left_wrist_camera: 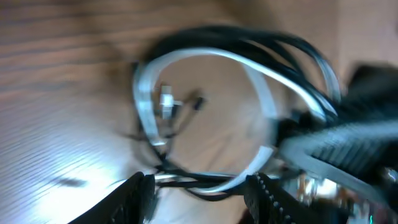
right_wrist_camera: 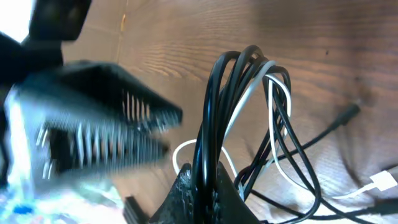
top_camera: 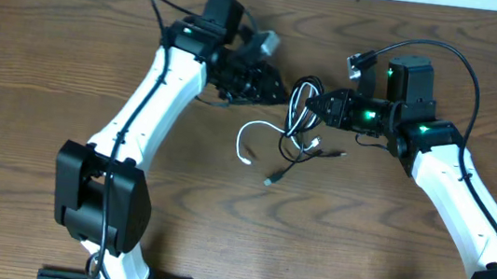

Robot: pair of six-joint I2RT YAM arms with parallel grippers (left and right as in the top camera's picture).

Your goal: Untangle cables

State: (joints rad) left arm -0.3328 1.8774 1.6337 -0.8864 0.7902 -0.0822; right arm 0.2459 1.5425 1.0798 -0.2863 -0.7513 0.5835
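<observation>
Starting from the cables [top_camera: 292, 116], we find them bunched a little toward 12 o'clock of the worktop's [top_camera: 51, 61] middle: several black cords and a white cable [left_wrist_camera: 205, 55] folded into one standing loop, with loose tails trailing to 6 and 7 o'clock, one ending in a small black plug [top_camera: 269, 179]. The right claw [top_camera: 324, 106] comes in from 3 o'clock and is clamped on the cables at the loop's base. We judge that it acts as the anchor, lifting the strands so that they fan apart and can be picked singly. In the right wrist view the black strands rise straight from its grip [right_wrist_camera: 199, 193], with the white one threaded among them. The left claw [top_camera: 277, 91] sits just beside the loop at its 9 o'clock side. In its own blurred view its fingers stand apart [left_wrist_camera: 200, 183] with low strands running across the gap, though we cannot tell whether they touch anything. We take it to be lining up on one strand to draw it out. For room, the two claws are very near each other, so a pull toward 3 o'clock looks cramped. The back edge of the worktop lies close at 12 o'clock, and bare wood opens widely toward 6 and 9 o'clock.
</observation>
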